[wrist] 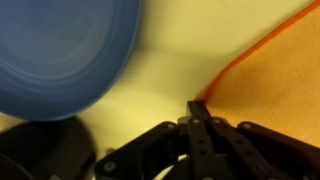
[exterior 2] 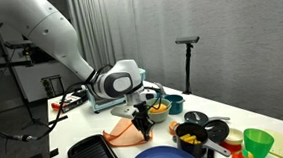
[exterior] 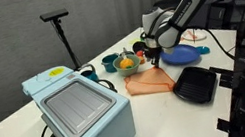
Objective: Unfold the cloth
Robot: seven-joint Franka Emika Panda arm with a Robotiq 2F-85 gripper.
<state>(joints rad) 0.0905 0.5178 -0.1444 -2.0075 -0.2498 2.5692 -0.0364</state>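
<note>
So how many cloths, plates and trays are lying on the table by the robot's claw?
Orange cloth: 1
Blue plate: 1
Black tray: 1
Total: 3

I see an orange cloth (exterior: pixel 148 82) lying flat on the white worktop (exterior: pixel 161 112), a plain piece with no pattern I can make out. In both exterior views it looks folded over on itself into a rough, irregular triangle (exterior 2: pixel 123 134), one corner drawn toward my end effector. In the wrist view its orange surface (wrist: pixel 275 75) fills the right side, narrowing to one corner that reaches right up to the closed tips of my end effector (wrist: pixel 195 108). That corner is pinched.
</note>
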